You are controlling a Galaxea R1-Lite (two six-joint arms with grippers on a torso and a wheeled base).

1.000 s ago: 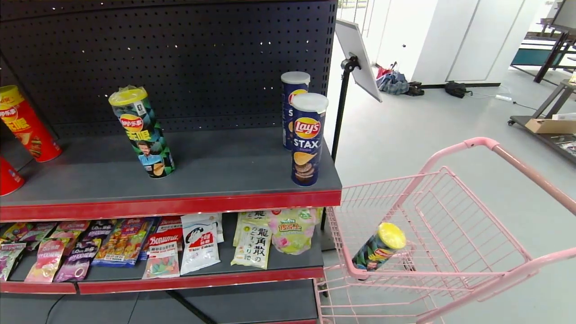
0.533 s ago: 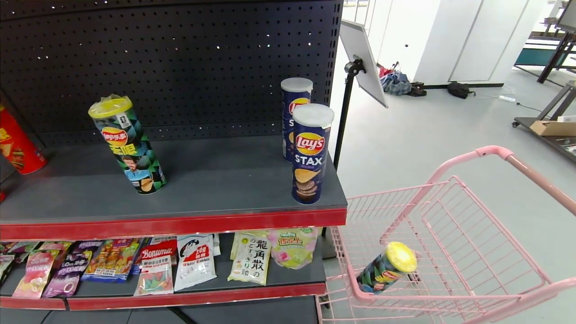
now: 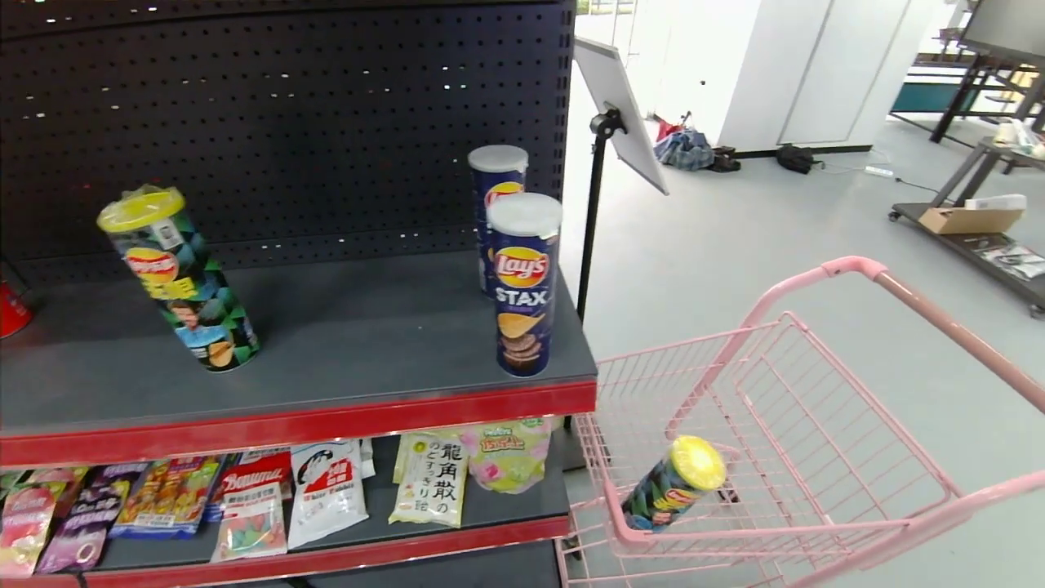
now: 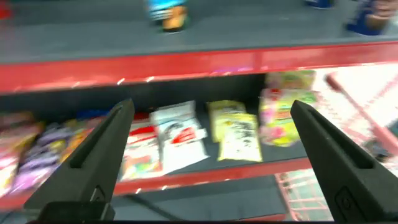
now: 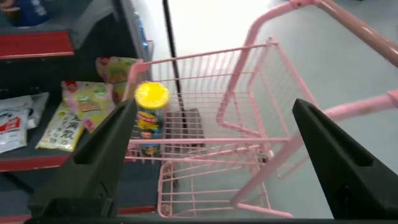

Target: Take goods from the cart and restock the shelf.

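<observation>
A pink wire cart [image 3: 849, 265] stands to the right of the shelf. In its basket lies a chip can with a yellow lid [image 3: 673, 486], tilted on its side. On the dark upper shelf [image 3: 367, 327] stand a matching yellow-lidded can [image 3: 180, 282] and two blue cans [image 3: 522, 286], one behind the other at the right end. My right gripper [image 5: 214, 102] is open in front of the cart [image 5: 217, 151], with the can [image 5: 150, 118] ahead of it. My left gripper [image 4: 211, 104] is open in front of the lower shelf's snack bags [image 4: 180, 137].
Flat snack bags [image 3: 326, 490] fill the lower shelf. A red can [image 3: 8, 310] shows at the far left of the upper shelf. A white board on a stand [image 3: 620, 106] rises behind the shelf's end. Open grey floor lies beyond the cart, with a trolley carrying a box [image 3: 967, 219].
The head camera has shifted, so shelf and cart sit further left in the picture and the red cans have slid out at the left. No thing itself has moved.
</observation>
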